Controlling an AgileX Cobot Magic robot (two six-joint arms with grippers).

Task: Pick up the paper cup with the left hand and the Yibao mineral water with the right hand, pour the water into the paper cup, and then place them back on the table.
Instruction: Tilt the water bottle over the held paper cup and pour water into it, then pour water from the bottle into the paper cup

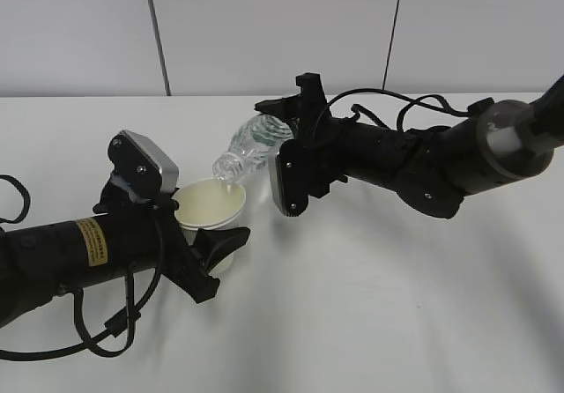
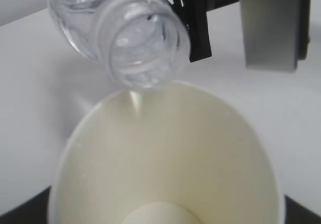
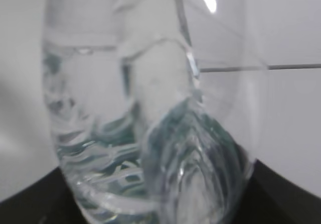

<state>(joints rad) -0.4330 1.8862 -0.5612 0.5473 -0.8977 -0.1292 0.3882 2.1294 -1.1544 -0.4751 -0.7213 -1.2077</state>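
A pale grey panelled wall (image 1: 264,23) is seen behind both pincers, beyond the far edge of the bench (image 1: 397,305). It is divided by two thin dark seams. One seam (image 1: 157,32) is set above and behind the left pincer (image 1: 220,261), and the other seam (image 1: 394,32) is set above and to the right of the right pincer (image 1: 282,124). A dark line (image 1: 88,95) is drawn along the wall's foot. In the right wrist view a thin dark horizontal line (image 3: 291,66) is shown beyond that pincer, on the right.
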